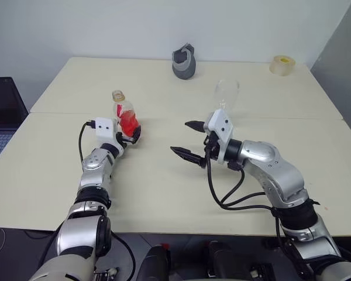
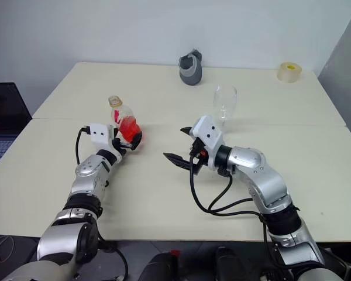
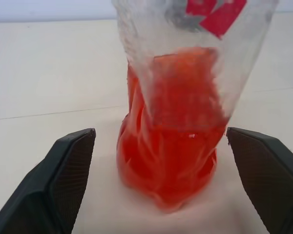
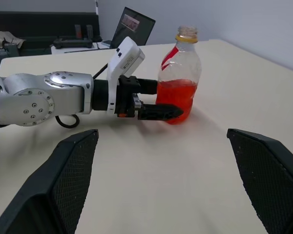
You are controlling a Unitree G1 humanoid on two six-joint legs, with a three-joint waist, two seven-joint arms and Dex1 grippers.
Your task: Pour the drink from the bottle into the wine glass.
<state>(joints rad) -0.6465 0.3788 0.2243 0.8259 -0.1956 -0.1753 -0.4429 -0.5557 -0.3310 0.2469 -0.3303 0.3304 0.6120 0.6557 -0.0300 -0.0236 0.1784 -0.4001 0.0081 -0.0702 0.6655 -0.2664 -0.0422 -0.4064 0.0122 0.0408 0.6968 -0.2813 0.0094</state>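
the bottle [image 1: 124, 115] is standing upright on the bench [image 1: 164, 187] between the released left claw [image 1: 130, 135] fingers; the right claw [image 1: 190, 142], also released, is hovering ungripping before the wine glass [image 1: 226, 96].

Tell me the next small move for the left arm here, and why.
Probably back the left gripper away from the bottle. Its fingers stand open on either side of the bottle's lower body with a gap on each side, so nothing is gripped. The bottle stands upright on the table, uncapped and part full of red drink; the wine glass looks empty.
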